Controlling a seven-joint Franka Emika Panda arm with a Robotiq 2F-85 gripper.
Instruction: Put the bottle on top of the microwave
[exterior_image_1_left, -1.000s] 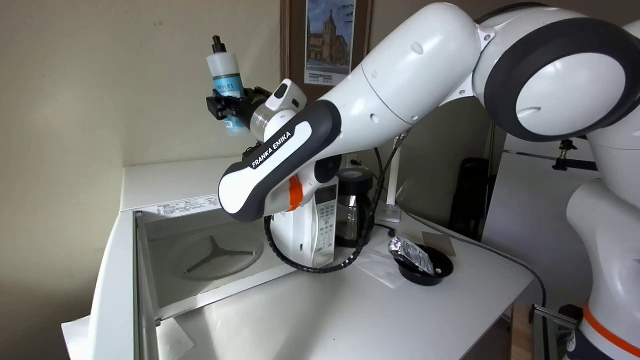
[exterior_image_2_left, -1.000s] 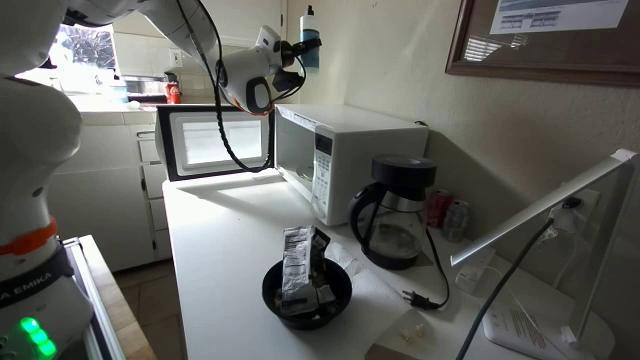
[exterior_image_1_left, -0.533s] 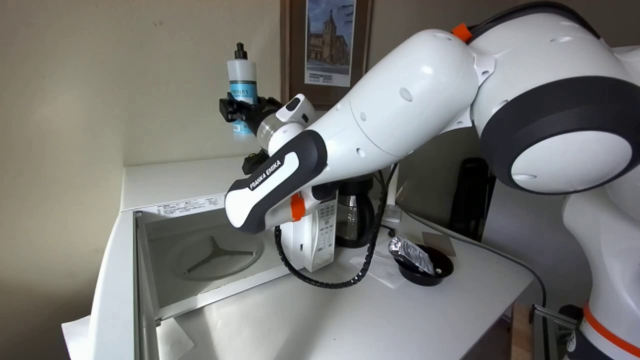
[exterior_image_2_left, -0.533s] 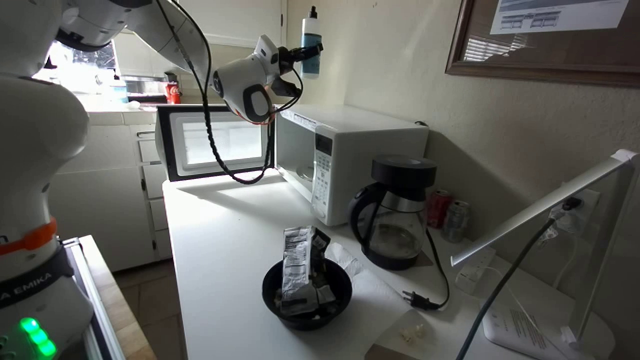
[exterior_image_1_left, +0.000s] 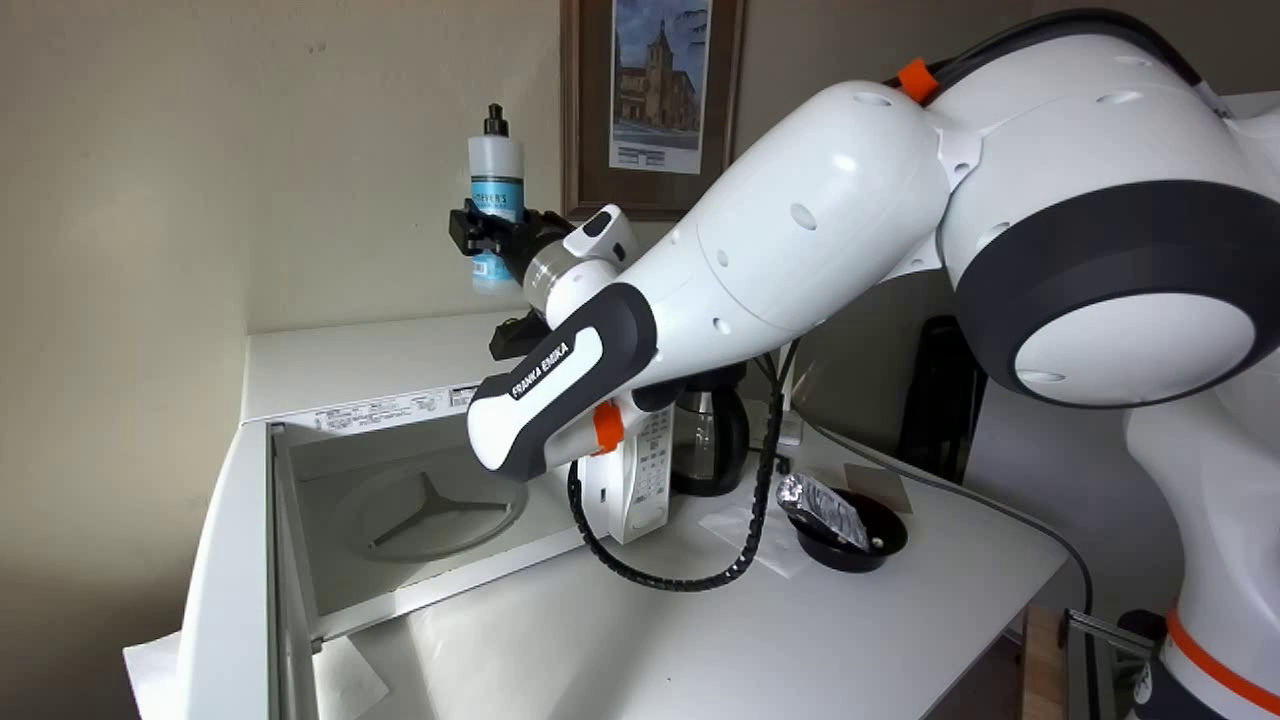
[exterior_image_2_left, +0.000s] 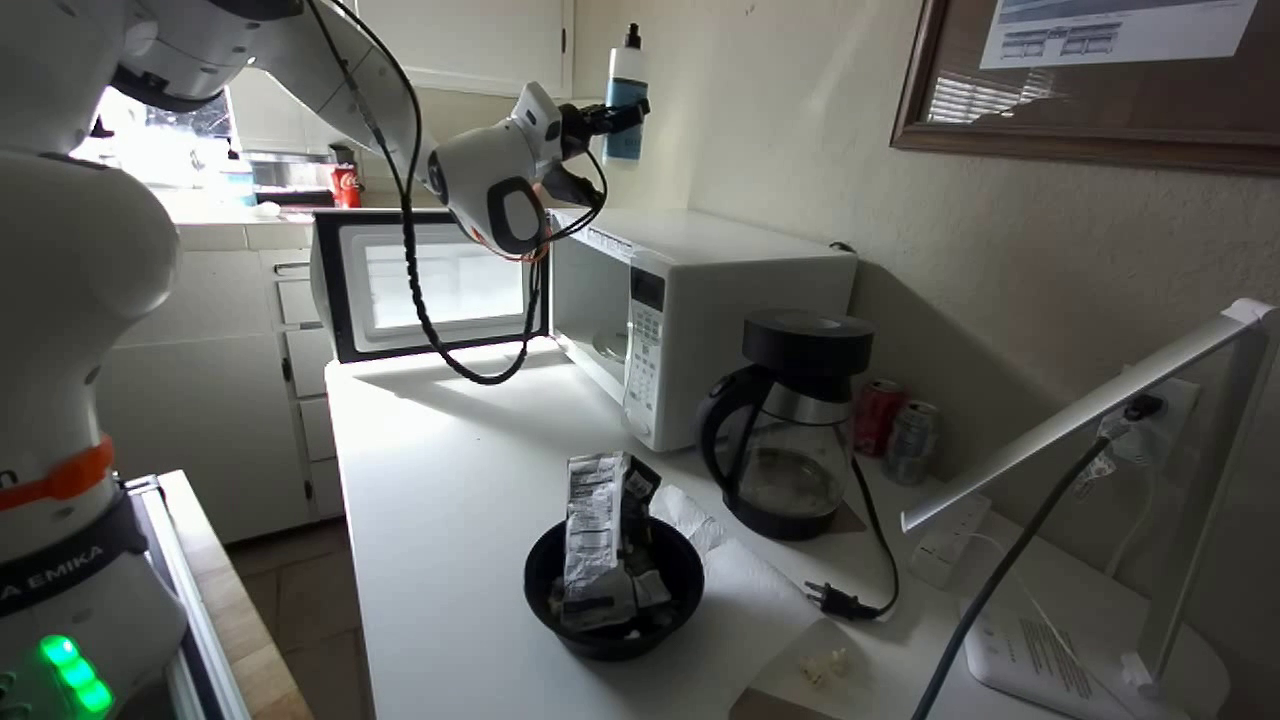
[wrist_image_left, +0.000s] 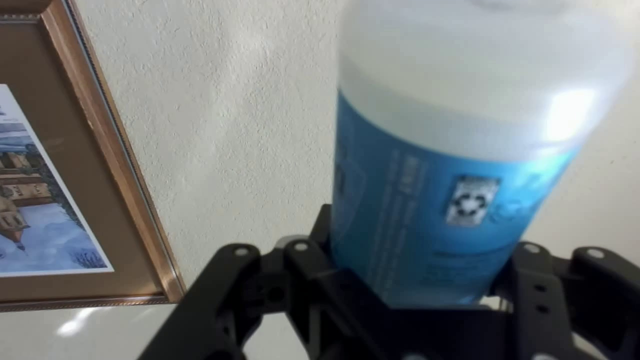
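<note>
The bottle (exterior_image_1_left: 497, 160) has a blue label and a dark pump cap. It is held nearly upright in the air, its base clearly above the white top of the microwave (exterior_image_1_left: 350, 365). My gripper (exterior_image_1_left: 488, 232) is shut around the bottle's lower body. In an exterior view, the bottle (exterior_image_2_left: 627, 90) and gripper (exterior_image_2_left: 622, 118) show above the door side of the microwave (exterior_image_2_left: 740, 238). In the wrist view, the bottle (wrist_image_left: 430, 200) fills the space between the fingers of the gripper (wrist_image_left: 420, 245); its cap is out of view. The microwave door stands open.
A coffee maker (exterior_image_2_left: 790, 430) stands beside the microwave. A black bowl (exterior_image_2_left: 615, 640) with a foil bag is on the white table. A framed picture (exterior_image_1_left: 655, 100) hangs on the wall behind. The open door (exterior_image_1_left: 230, 570) sticks out at the front. A cable hangs from the arm.
The gripper has carried the bottle downward and, in an exterior view, to the right. The bottle has turned from tilted to nearly upright. The arm has lowered; the microwave has not moved.
</note>
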